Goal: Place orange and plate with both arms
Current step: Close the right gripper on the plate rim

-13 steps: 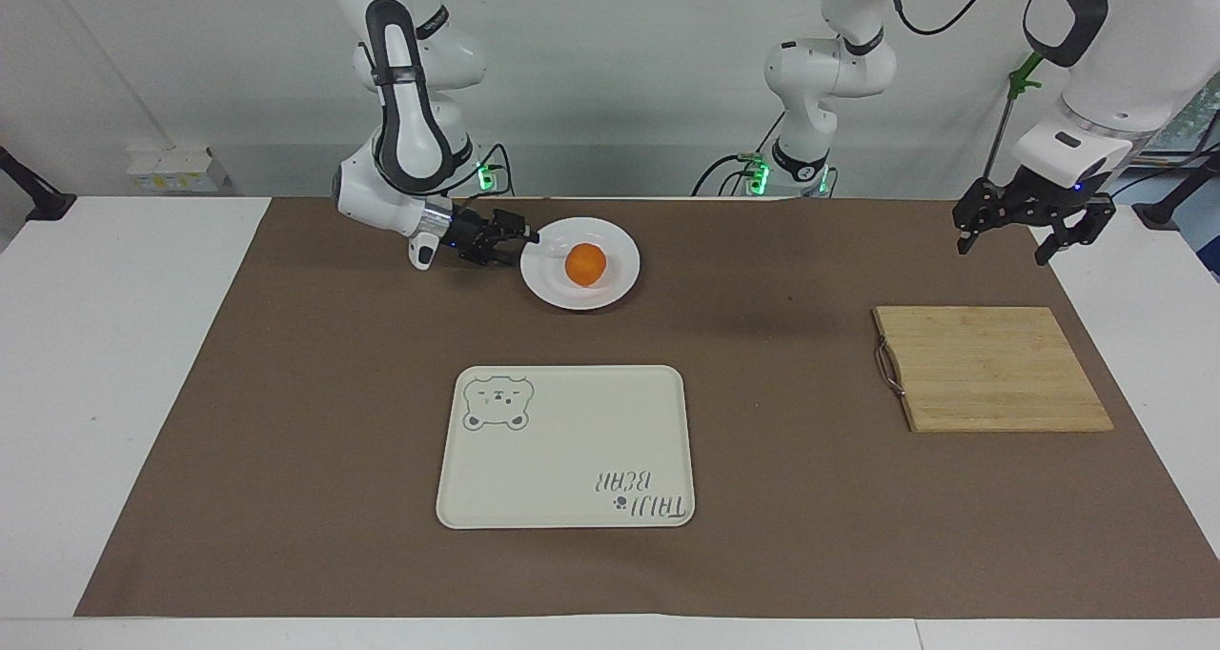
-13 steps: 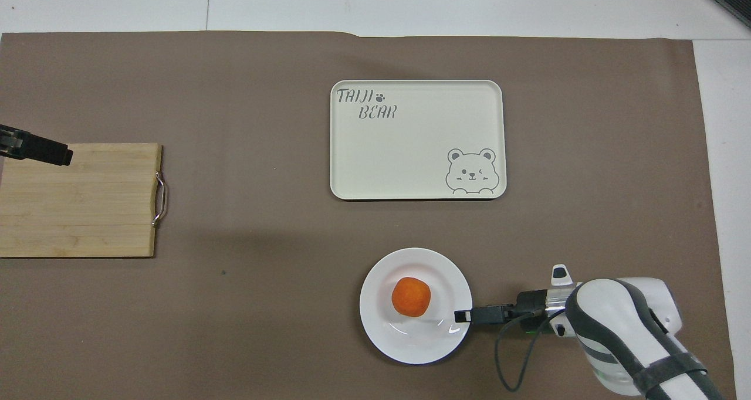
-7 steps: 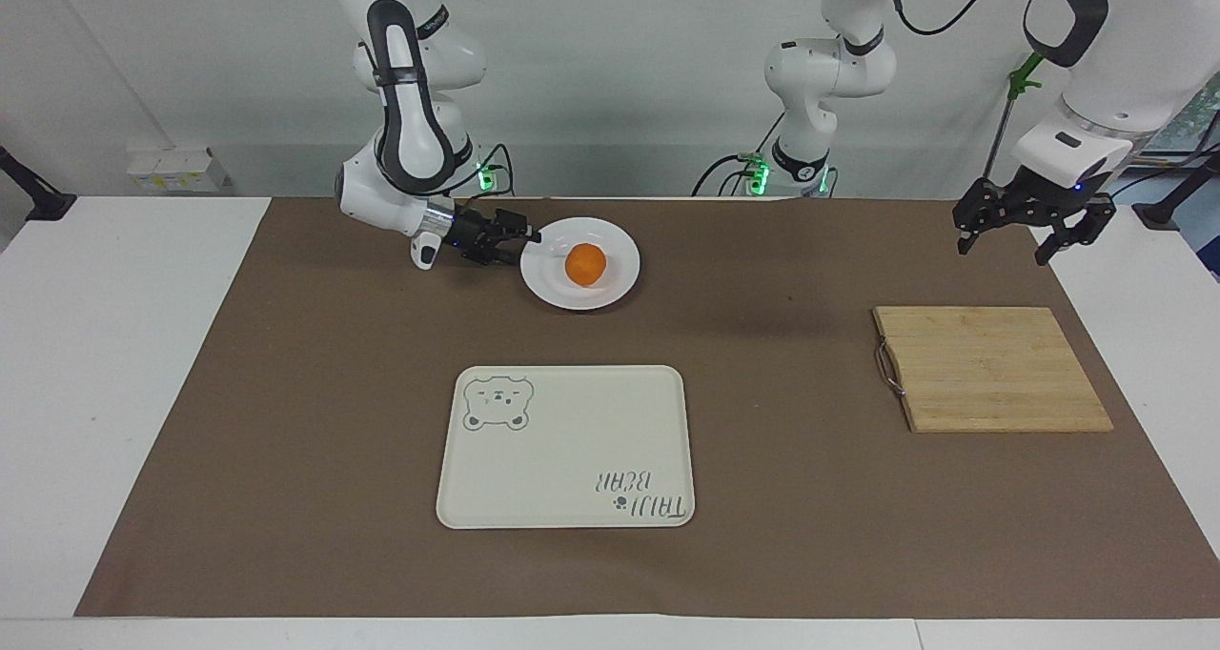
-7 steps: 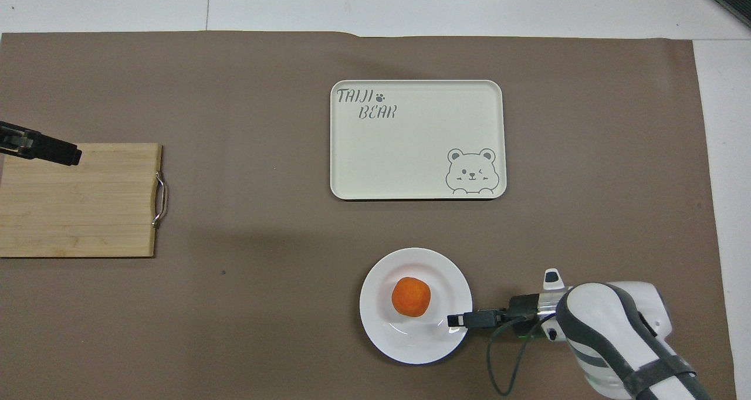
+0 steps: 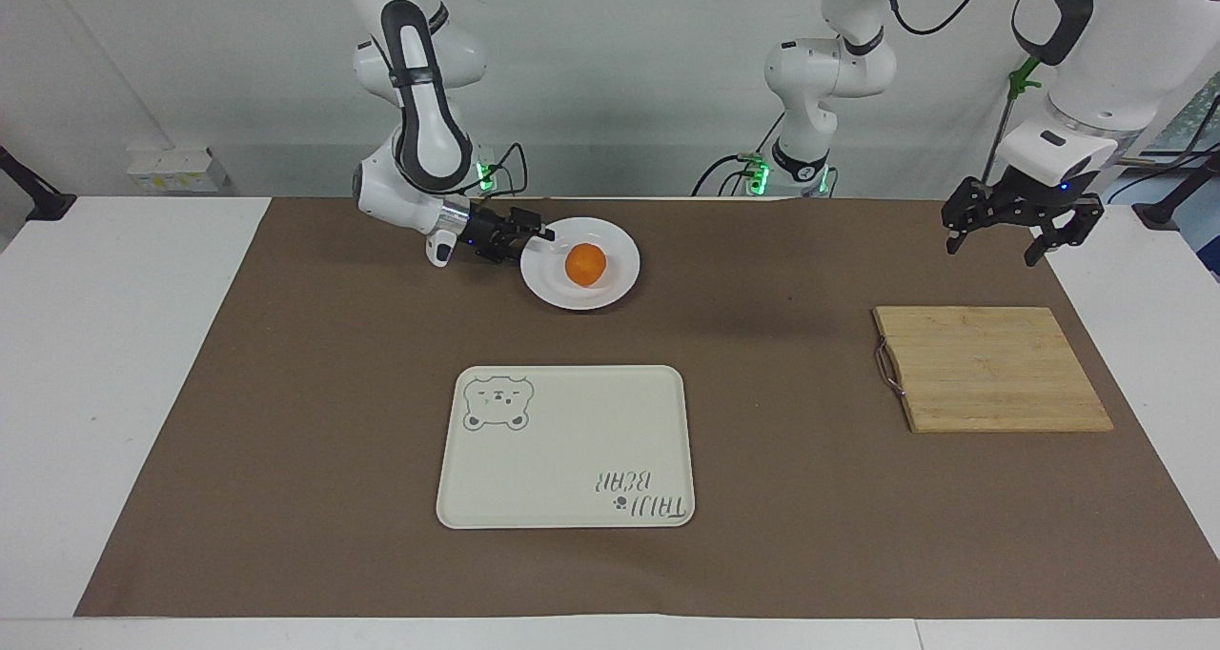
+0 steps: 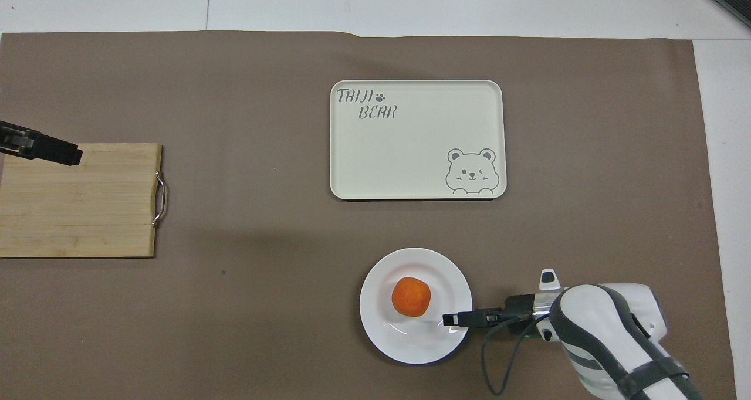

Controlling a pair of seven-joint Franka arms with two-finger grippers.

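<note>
At plate (image 5: 580, 263) rim, arm-base side: right gripper (image 5: 536, 237) has pushed further in over rim, jaws starting to narrow around it, grip not confirmed. Orange (image 5: 585, 264) sits on plate, near tray (image 5: 565, 447). Left gripper (image 5: 997, 228) spread, waits above cutting board (image 5: 991, 368). Plate lift likely next.

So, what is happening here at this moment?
The right gripper is at the rim of the white plate, which lies on the table with the orange on it. The left gripper hangs open in the air near the wooden cutting board, waiting. The bear-print tray holds nothing.
</note>
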